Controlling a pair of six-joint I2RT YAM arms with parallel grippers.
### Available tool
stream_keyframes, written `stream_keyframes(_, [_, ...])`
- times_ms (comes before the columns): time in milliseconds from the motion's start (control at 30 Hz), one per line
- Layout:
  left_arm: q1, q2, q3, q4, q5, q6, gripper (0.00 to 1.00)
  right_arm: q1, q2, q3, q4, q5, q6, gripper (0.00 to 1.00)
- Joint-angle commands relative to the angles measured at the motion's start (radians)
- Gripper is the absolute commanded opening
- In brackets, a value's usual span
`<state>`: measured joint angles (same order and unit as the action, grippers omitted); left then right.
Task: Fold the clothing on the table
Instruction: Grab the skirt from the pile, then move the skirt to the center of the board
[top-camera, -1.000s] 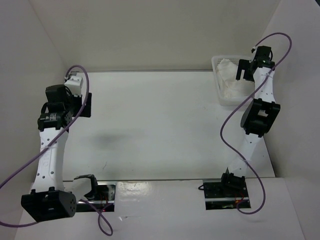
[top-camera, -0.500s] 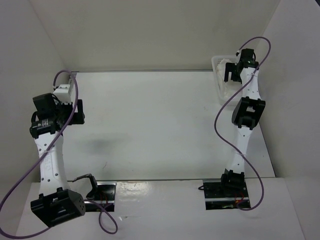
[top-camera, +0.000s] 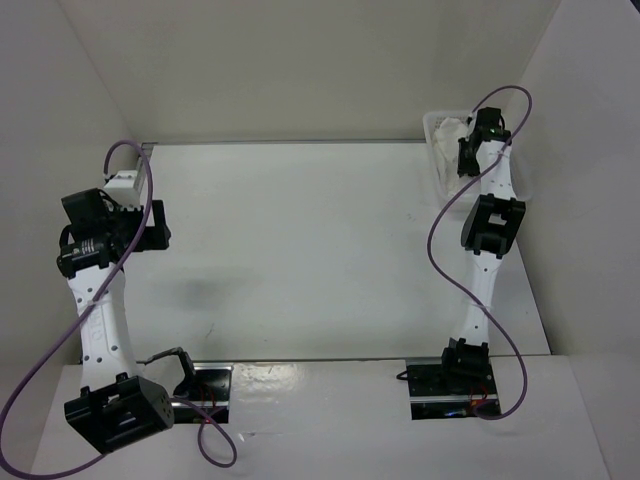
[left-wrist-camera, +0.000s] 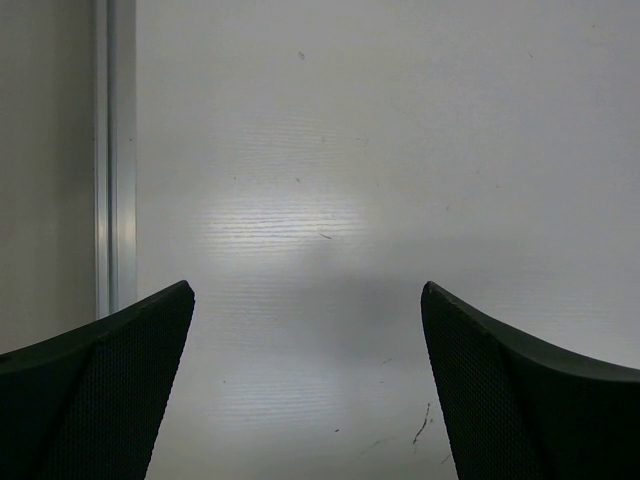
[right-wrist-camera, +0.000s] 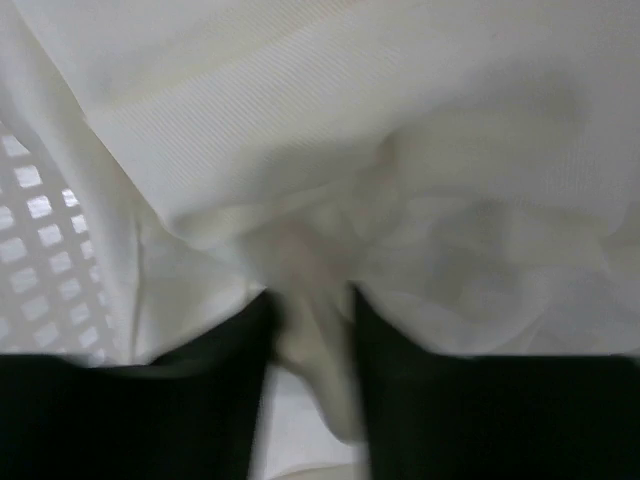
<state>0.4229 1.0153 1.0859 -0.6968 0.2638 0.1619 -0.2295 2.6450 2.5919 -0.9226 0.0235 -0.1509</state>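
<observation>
The clothing (top-camera: 449, 132), thin white fabric, lies bunched in a white mesh basket (top-camera: 438, 176) at the table's (top-camera: 300, 250) far right corner. My right gripper (top-camera: 466, 150) reaches down into that basket. In the right wrist view its gripper (right-wrist-camera: 312, 295) has both dark fingers closed in on a raised fold of the clothing (right-wrist-camera: 330, 120), which fills the frame. My left gripper (top-camera: 160, 224) hovers at the left side of the table; in the left wrist view the gripper (left-wrist-camera: 307, 290) is open over bare tabletop with nothing between its fingers.
The basket's mesh wall (right-wrist-camera: 40, 270) shows left of the fabric. A grey metal rail (left-wrist-camera: 115, 150) runs along the table's far edge. White enclosure walls stand close on the left, back and right. The arm bases sit at the near edge.
My right arm has swung left and down into the basket, and its jaws have closed in on a fold of fabric. The left arm drew back toward the left wall, then held still.
</observation>
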Motion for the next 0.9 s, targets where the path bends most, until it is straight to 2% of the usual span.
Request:
stream_keyframes(0, [0.014,-0.012,0.002,0.003,0.038,0.021,1.00,-0.004,0.006,0.056,-0.013,0.004,-0.003,0.22])
stream_keyframes(33, [0.014,-0.012,0.002,0.003,0.048,0.021,1.00,-0.013,0.006,0.056,-0.013,0.013,-0.003,0.06])
stream_keyframes(67, [0.014,-0.012,0.002,0.003,0.048,0.021,1.00,-0.013,-0.006,0.066,-0.022,0.013,-0.003,0.00])
stream_keyframes(233, [0.014,-0.012,0.002,0.013,0.048,0.021,1.00,-0.024,-0.140,0.079,-0.033,-0.026,0.016,0.00])
stream_keyframes(400, [0.014,-0.021,0.002,0.013,0.057,0.021,1.00,-0.024,-0.406,0.079,-0.033,-0.126,0.025,0.00])
stream_keyframes(533, [0.014,-0.021,0.012,0.013,0.066,0.021,1.00,0.012,-0.597,0.057,-0.033,-0.276,0.034,0.00])
stream_keyframes(700, [0.014,-0.021,0.032,-0.006,0.066,0.021,1.00,0.181,-0.802,0.036,-0.053,-0.417,0.008,0.00])
stream_keyframes(867, [0.014,-0.021,0.032,-0.015,0.086,0.021,1.00,0.347,-0.951,-0.131,-0.053,-0.606,-0.038,0.00])
